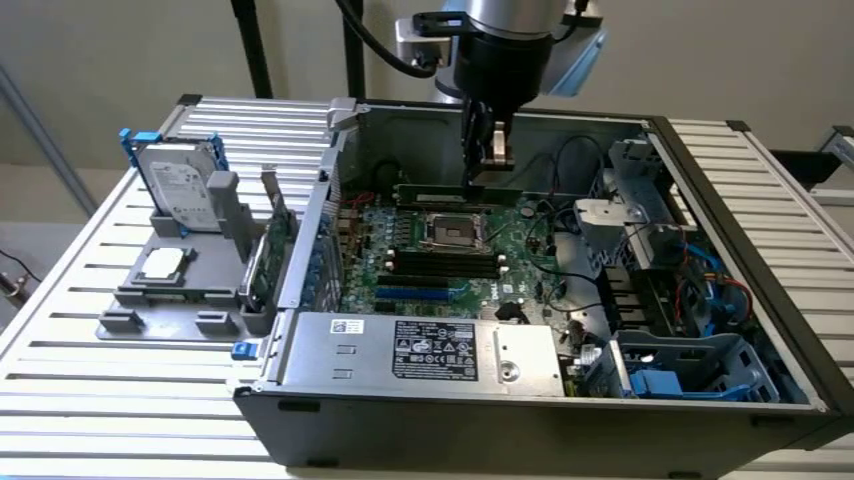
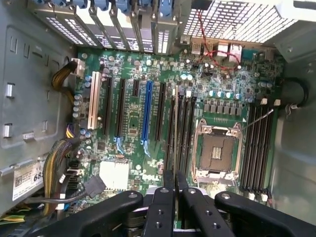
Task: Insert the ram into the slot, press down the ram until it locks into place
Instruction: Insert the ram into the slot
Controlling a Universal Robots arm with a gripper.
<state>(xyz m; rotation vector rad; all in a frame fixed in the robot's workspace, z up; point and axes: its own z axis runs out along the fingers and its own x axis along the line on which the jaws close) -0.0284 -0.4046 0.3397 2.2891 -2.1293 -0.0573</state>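
Gripper [image 1: 489, 168] is clamping the ram [image 1: 441, 190] edge-down directly beneath itself, running parallel to the black slots [image 2: 188, 131] underneath, likely for alignment.

Soft, even, bright lighting in both views.

In the exterior view the slatted worktop [image 1: 80, 330] is lit brightly, while the case [image 1: 534, 440] interior is shaded toward three o'clock. In the wrist view the motherboard [image 2: 133, 118] is lit flatly, the perforated panel [image 2: 232, 19] is washed out, and the end effector [image 2: 175, 180] and the ram [image 2: 175, 128] are left dark.
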